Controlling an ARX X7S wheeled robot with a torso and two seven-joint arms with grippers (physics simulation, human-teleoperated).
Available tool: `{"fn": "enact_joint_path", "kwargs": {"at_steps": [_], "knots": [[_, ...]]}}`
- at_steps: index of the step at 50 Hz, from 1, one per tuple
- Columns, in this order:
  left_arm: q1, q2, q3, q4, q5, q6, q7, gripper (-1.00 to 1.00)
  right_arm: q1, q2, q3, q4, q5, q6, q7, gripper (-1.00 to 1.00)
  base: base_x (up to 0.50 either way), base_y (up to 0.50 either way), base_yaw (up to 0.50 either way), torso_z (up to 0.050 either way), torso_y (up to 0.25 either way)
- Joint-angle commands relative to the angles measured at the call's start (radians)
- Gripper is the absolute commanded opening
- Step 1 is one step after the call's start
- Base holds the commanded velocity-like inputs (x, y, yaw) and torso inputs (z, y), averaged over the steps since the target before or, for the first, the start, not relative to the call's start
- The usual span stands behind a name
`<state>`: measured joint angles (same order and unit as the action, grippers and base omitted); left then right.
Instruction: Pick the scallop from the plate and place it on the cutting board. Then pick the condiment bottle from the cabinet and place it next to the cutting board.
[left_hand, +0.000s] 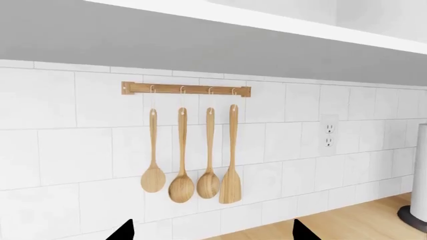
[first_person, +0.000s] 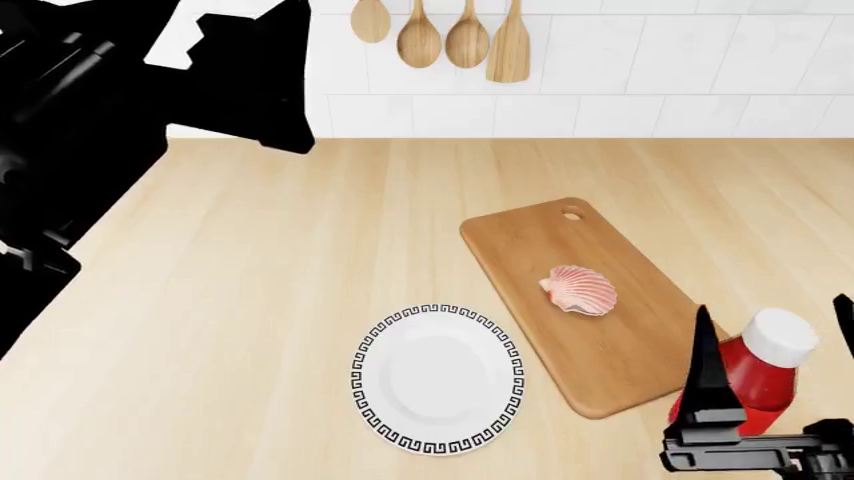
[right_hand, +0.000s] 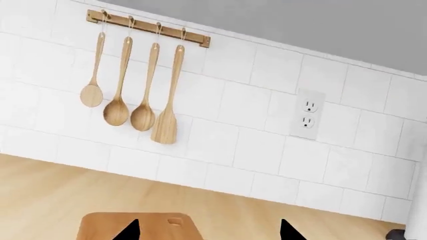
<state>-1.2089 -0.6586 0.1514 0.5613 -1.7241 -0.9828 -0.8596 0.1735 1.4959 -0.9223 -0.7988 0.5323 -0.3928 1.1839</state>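
Note:
In the head view the pink-and-white scallop (first_person: 581, 290) lies on the brown cutting board (first_person: 534, 250). The Greek-key plate (first_person: 437, 440) sits bare to the board's front left. The red condiment bottle (first_person: 761, 385) with its white cap stands upright on the counter beside the board's near right corner. My right gripper (first_person: 774, 303) is open, near the bottle but not around it. The right wrist view shows that gripper (right_hand: 207, 231) with wide-apart tips, only the board's holed end (right_hand: 133, 225) beyond them and no bottle. My left gripper (left_hand: 212, 232) is open and empty, facing the tiled wall; its arm (first_person: 120, 110) is raised at the far left.
Several wooden spoons and a spatula (first_person: 447, 35) hang from a rail (left_hand: 187, 89) on the white tile wall. A wall outlet (right_hand: 307, 114) is to their right. A white cylinder on a dark base (left_hand: 419, 175) stands on the pale wooden countertop (first_person: 267, 260).

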Motion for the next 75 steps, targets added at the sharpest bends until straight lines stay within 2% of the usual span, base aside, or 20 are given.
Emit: {"fn": "enact_joint_path", "kwargs": {"at_steps": [1, 9, 14, 20, 27, 46, 57, 66, 75], "knots": [[-0.015, -0.005, 0.002, 0.001, -0.018, 0.006, -0.014, 1.00, 0.087, 0.073, 0.085, -0.117, 0.070, 0.104, -0.017, 1.00, 0.00, 0.00, 0.00, 0.000, 0.000], [-0.003, -0.007, -0.007, 0.013, -0.016, 0.021, -0.020, 1.00, 0.190, 0.068, 0.190, -0.179, 0.177, 0.224, -0.066, 1.00, 0.00, 0.00, 0.00, 0.000, 0.000], [0.007, -0.008, -0.011, 0.026, 0.008, 0.025, -0.011, 1.00, 0.287, 0.016, 0.272, -0.198, 0.270, 0.343, -0.127, 1.00, 0.00, 0.00, 0.00, 0.000, 0.000], [0.029, -0.003, -0.013, 0.036, 0.038, 0.033, 0.004, 1.00, 0.434, -0.100, 0.330, -0.203, 0.362, 0.517, -0.205, 1.00, 0.00, 0.00, 0.00, 0.000, 0.000], [0.062, 0.000, -0.019, 0.053, 0.070, 0.048, 0.020, 1.00, 0.586, -0.251, 0.327, -0.169, 0.395, 0.673, -0.271, 1.00, 0.00, 0.00, 0.00, 0.000, 0.000], [0.165, 0.004, -0.068, 0.122, 0.142, 0.109, 0.041, 1.00, 0.754, -0.437, 0.304, -0.114, 0.397, 0.771, -0.321, 1.00, 0.00, 0.00, 0.00, 0.000, 0.000], [0.246, 0.019, -0.087, 0.149, 0.213, 0.147, 0.075, 1.00, 0.797, -0.519, 0.285, -0.068, 0.382, 0.781, -0.343, 1.00, 0.00, 0.00, 0.00, 0.000, 0.000], [0.315, 0.029, -0.100, 0.219, 0.293, 0.177, 0.094, 1.00, 0.844, -0.612, 0.264, -0.015, 0.347, 0.790, -0.356, 1.00, 0.00, 0.00, 0.00, 0.000, 0.000], [0.350, 0.039, -0.090, 0.279, 0.424, 0.193, 0.116, 1.00, 0.843, -0.656, 0.254, -0.001, 0.324, 0.771, -0.359, 1.00, 0.00, 0.00, 0.00, 0.000, 0.000]]}}
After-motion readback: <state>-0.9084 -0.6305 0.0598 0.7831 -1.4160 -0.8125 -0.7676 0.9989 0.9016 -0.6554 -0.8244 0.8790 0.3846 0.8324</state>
